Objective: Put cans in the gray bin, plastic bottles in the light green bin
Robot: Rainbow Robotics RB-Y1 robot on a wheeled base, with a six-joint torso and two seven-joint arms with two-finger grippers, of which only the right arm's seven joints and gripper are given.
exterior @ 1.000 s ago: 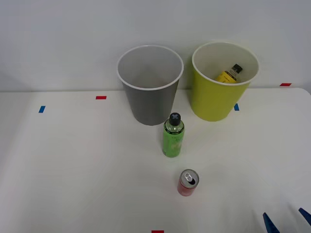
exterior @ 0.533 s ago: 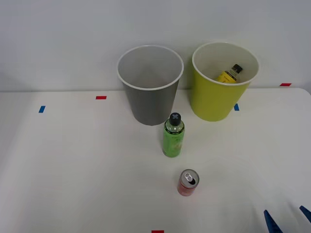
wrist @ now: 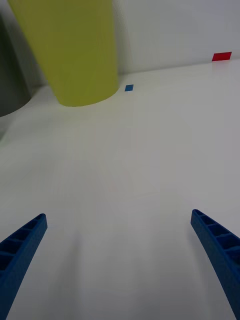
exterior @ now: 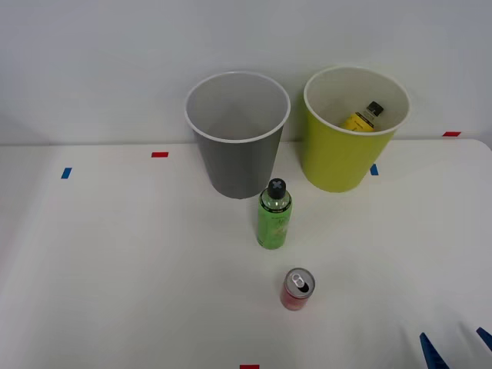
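Note:
A short red can (exterior: 297,289) with a silver top stands on the white table near the front. Behind it a green plastic bottle (exterior: 274,215) with a black cap stands upright. The gray bin (exterior: 237,134) is at the back centre, with nothing showing inside it. To its right the light green bin (exterior: 352,127) (wrist: 70,50) holds a yellow bottle (exterior: 363,118) lying tilted inside. My right gripper (exterior: 458,347) (wrist: 120,250) is open at the front right corner, well right of the can, with nothing between its blue fingers (wrist: 22,245).
Small red tape marks (exterior: 159,154) and blue tape marks (exterior: 66,173) dot the white table (exterior: 115,261). A blue mark (wrist: 129,87) lies by the light green bin's base. A plain pale wall stands behind the bins.
My right gripper's fingertips have barely moved at the front right corner. The can, bottles and bins have not moved.

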